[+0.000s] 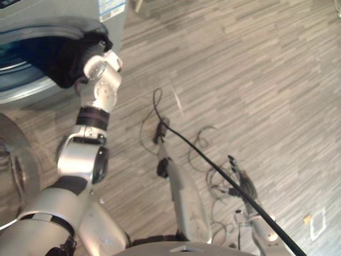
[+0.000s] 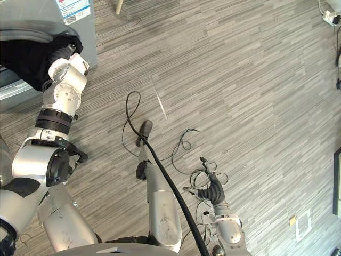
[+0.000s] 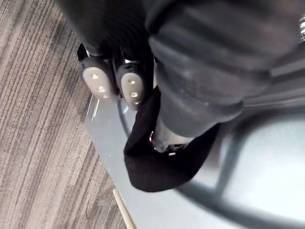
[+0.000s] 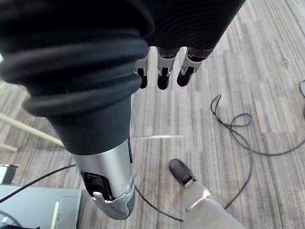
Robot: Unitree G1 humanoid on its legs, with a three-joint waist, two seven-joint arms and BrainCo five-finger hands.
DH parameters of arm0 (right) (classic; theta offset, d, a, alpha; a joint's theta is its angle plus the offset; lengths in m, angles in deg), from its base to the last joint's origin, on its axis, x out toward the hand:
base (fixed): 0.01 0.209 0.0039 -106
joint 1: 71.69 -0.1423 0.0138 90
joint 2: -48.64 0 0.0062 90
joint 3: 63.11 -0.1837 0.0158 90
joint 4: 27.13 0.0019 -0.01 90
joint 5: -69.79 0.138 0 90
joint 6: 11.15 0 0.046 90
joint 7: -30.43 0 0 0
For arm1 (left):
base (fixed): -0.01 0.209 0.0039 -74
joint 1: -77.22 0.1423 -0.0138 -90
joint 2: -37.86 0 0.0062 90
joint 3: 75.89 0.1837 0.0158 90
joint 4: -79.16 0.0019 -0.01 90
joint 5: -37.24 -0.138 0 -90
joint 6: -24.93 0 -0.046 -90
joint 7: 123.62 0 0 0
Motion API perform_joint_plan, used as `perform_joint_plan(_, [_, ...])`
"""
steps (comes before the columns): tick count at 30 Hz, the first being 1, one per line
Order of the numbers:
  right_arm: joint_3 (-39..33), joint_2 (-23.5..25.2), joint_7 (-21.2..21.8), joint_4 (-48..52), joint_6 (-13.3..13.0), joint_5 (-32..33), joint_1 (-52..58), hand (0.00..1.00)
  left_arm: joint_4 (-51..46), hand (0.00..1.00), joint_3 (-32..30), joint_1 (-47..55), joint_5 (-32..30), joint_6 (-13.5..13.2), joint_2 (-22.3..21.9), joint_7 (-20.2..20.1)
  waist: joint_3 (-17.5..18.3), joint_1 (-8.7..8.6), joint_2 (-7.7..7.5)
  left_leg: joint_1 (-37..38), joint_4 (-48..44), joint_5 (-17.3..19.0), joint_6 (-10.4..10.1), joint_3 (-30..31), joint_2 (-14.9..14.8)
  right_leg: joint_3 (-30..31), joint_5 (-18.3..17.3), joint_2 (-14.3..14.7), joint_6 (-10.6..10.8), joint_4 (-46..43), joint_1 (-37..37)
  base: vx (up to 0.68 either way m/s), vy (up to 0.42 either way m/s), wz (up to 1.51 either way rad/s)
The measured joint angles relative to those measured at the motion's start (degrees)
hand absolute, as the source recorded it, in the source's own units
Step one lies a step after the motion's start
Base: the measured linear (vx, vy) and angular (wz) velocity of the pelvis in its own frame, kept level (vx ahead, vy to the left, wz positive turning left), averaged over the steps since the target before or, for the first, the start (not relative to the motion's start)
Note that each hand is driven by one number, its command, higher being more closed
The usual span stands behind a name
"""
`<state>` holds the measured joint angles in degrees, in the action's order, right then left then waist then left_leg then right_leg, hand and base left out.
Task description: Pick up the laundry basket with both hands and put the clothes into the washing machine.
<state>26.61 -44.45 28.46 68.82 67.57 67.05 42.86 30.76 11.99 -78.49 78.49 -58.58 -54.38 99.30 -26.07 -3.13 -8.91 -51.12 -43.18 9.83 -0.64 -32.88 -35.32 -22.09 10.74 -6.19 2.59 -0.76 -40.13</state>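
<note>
The left robot hand (image 1: 97, 44) is raised at the mouth of the washing machine (image 1: 58, 13), and a black garment (image 1: 58, 64) is pinched between its thumb and fingers (image 3: 132, 88), as far as the wrist view allows that to be read. The garment is draped over the lower rim of the drum opening (image 1: 16, 53), its length running from the hand back into the drum, so the drum is judged to lie just beyond the fingertips. The right robot hand (image 2: 213, 191) is hung low over the floor (image 1: 240, 80), well apart from the machine, with fingers loosely straight and nothing held. One garment, one machine and two robot hands are counted.
</note>
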Motion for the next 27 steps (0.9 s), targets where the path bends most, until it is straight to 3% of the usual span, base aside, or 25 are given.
perform_joint_plan(1, [0.0, 0.0, 0.1, 0.2, -0.1, 0.0, -0.1, 0.0, 0.5, 1.0, 1.3, 0.0, -0.3, 0.8, 0.6, -2.4, 0.0, 0.05, 0.02, 0.2, 1.6, -0.8, 0.4, -0.1, 1.1, -0.5, -2.6, -0.6, 1.0, -0.1, 0.0, 0.02, 0.027, 0.23])
perform_joint_plan(3, [-0.2, -0.1, 0.2, 0.6, 0.0, 0.0, 0.0, 0.0, 1.5, 1.0, 3.4, 0.0, -1.0, 3.1, 1.6, -7.0, 0.0, 0.37, 0.04, 0.6, 2.8, -1.8, 1.2, 0.2, 2.3, -0.8, -4.0, -1.2, 1.2, -0.5, 0.5, 0.03, 0.039, 0.29])
perform_joint_plan(5, [-0.4, -0.1, 0.3, 2.0, 0.2, 0.0, -0.1, 0.0, 2.4, 1.0, 5.8, 0.4, -3.7, 5.7, 3.1, -12.1, 0.0, 1.1, 0.05, 0.9, 2.3, -1.6, 1.1, 0.9, 2.6, -0.8, -2.4, -1.5, 1.0, -0.9, 1.3, 0.03, 0.064, 0.27])
perform_joint_plan(7, [-0.5, -0.1, 0.8, 4.5, 0.1, 0.1, 0.0, 0.0, 2.4, 1.0, 7.3, 2.1, -11.1, 7.4, 7.2, -17.4, 0.0, 1.65, 0.05, 1.4, 2.0, -1.3, 0.7, 1.9, 2.7, -0.7, 0.4, -1.4, 2.1, -0.7, 2.4, 0.03, 0.061, 0.18])
perform_joint_plan(9, [-1.1, -0.1, 2.0, 5.7, -0.2, 0.1, -0.1, 0.0, 0.7, 1.0, 5.9, 1.8, -19.2, 5.4, 15.4, -18.5, 0.0, 1.87, 0.07, 1.4, 2.4, -1.4, 0.1, 1.9, 2.5, -0.7, 0.3, -0.9, 2.2, -0.2, 2.6, 0.01, 0.015, 0.02])
perform_joint_plan(10, [-1.5, -0.1, 2.7, 5.7, -0.1, 0.1, -0.1, 0.0, -1.2, 1.0, 3.4, 0.0, -22.7, 3.4, 22.5, -18.8, 0.0, 1.9, 0.08, 1.4, 2.8, -1.7, 0.2, 1.9, 2.4, -1.1, -0.4, -0.5, 2.7, 0.9, 3.1, 0.0, 0.0, 0.0])
perform_joint_plan(11, [-1.6, -0.1, 2.9, 5.6, 0.0, 0.1, -0.3, 0.0, 1.0, 1.0, 6.9, 0.4, -26.3, 3.3, 24.8, -18.3, 0.0, 1.55, 0.11, 1.3, 3.2, -2.0, 0.6, 1.9, 2.4, -1.8, -1.3, -0.4, 3.2, 1.3, 3.3, 0.04, -0.006, -0.04])
perform_joint_plan(12, [-2.2, 0.1, 3.0, 5.6, 0.0, 0.1, -0.1, 0.0, 0.5, 1.0, 4.1, 1.1, -26.7, 2.9, 24.6, -19.7, 0.0, 1.71, 0.12, 1.2, 3.5, -2.4, 0.9, 1.9, 2.1, -2.7, -2.7, -0.3, 3.2, 1.2, 3.4, 0.07, 0.005, 0.06])
perform_joint_plan(13, [-2.7, 0.0, 3.3, 5.4, 0.3, 0.1, 0.3, 0.0, -0.5, 1.0, 1.6, 0.2, -26.8, 2.8, 24.7, -20.7, 0.0, 1.85, 0.06, 1.1, 2.5, -2.2, 1.0, 2.2, 2.0, -3.4, -1.6, -0.1, 2.4, 0.9, 3.9, 0.07, 0.052, 0.39])
perform_joint_plan(14, [-3.3, 0.0, 3.6, 5.5, 0.2, 0.1, 1.8, 0.0, 0.9, 1.0, 1.5, 0.0, -27.5, 3.1, 23.7, -21.2, 0.1, 1.42, -0.27, 1.3, 0.5, -1.2, 0.6, 3.8, 2.0, -3.8, 6.9, -0.8, 1.7, 0.5, 5.7, 0.07, 0.107, 0.14])
perform_joint_plan(15, [-3.0, 0.0, 4.0, 4.3, -0.2, 0.1, 2.4, 0.0, 0.8, 1.0, 0.8, 0.9, -28.3, 3.0, 23.5, -21.9, 2.0, 2.17, -1.14, 0.9, 1.0, -0.9, -0.2, 4.0, 1.2, -3.3, 9.4, 0.4, 0.7, 1.6, 4.8, 0.04, 0.109, 0.01])
perform_joint_plan(16, [-3.2, -0.2, 4.2, 4.5, -0.4, 0.1, 3.0, 0.0, 0.6, 1.0, 0.1, 1.0, -28.9, 3.0, 23.5, -21.9, 2.2, 2.28, -1.2, 0.9, 1.6, -1.0, -0.3, 3.7, 1.2, -2.8, 11.1, 0.7, 1.1, 2.7, 4.7, 0.04, 0.093, -0.42])
perform_joint_plan(17, [-3.5, -1.2, 4.5, 4.6, -0.7, 0.1, 3.3, 0.0, -0.4, 1.0, -1.8, 1.0, -29.3, 2.3, 23.6, -21.5, 2.0, 2.44, -1.14, 1.0, 2.3, -1.5, -0.3, 2.9, 1.1, -1.2, 15.0, 1.1, 0.8, 4.9, 4.7, 0.04, 0.08, -0.2])
perform_joint_plan(20, [-3.7, -2.2, 4.5, 4.4, -1.1, 0.1, 4.6, 0.0, 0.1, 1.0, -2.4, 1.9, -31.6, 2.3, 23.6, -19.9, 2.1, 2.22, -1.18, 1.6, 2.5, -1.5, -0.1, 2.8, 0.7, -0.4, 18.6, 1.6, -1.7, 5.4, 4.6, -0.02, 0.102, -0.13])
perform_joint_plan(21, [-3.8, -2.1, 4.7, 4.6, -1.7, 0.1, 5.4, 0.0, -0.3, 1.0, -2.4, 1.7, -33.2, 2.3, 24.5, -19.8, 2.1, 1.37, -1.19, 1.2, 3.3, -1.8, 0.4, 2.7, 1.0, 0.2, 19.5, 1.5, -2.8, 5.4, 4.1, -0.06, 0.085, 0.03])
perform_joint_plan(22, [-3.8, -1.9, 5.0, 4.5, -2.0, 0.0, 5.7, 0.0, 0.0, 0.0, -2.4, 1.6, -33.7, 2.3, 24.8, -19.9, 2.1, 0.96, -1.31, 1.3, 3.1, -1.8, 0.5, 2.7, 1.3, 1.0, 19.5, 1.1, -2.8, 5.4, 4.2, -0.06, 0.082, 0.07])
perform_joint_plan(27, [-3.5, -1.6, 5.2, 4.0, -1.9, -0.2, 6.1, 0.0, 0.7, 0.0, -2.7, 1.5, -32.3, 2.3, 26.9, -21.8, 2.1, 0.19, -1.34, 0.5, 3.3, -2.5, 0.6, 3.0, 1.2, 1.0, 19.5, 1.4, -2.8, 5.4, 3.4, -0.03, 0.032, -0.01])
